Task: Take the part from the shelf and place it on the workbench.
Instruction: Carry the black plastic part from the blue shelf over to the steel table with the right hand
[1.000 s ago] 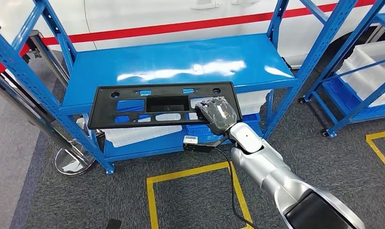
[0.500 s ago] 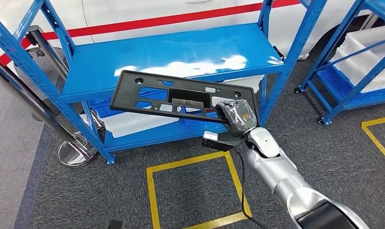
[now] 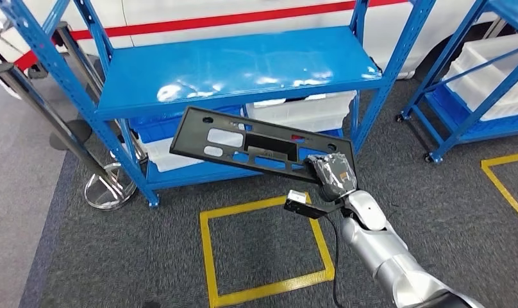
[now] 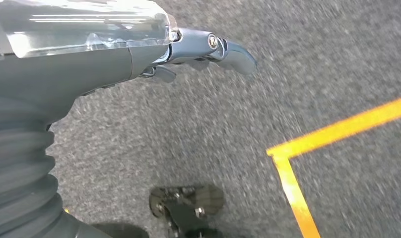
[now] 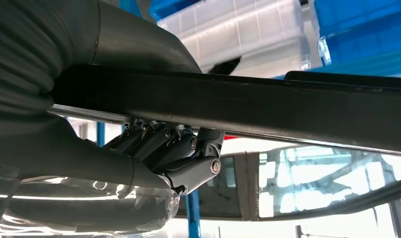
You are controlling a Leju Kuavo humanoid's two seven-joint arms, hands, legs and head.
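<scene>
One right hand grips the black part in front of the blue shelf; the left hand hangs with fingers open, holding nothing.

The right hand grips the black part along its edge, its dark fingers curled against one side. Behind are white bins and blue shelf posts.

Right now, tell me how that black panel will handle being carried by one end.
The black panel looks stiff: it juts straight from the right hand without drooping. Its cut-outs suggest lightness. Gripped at one end, it may twist or slip.
</scene>
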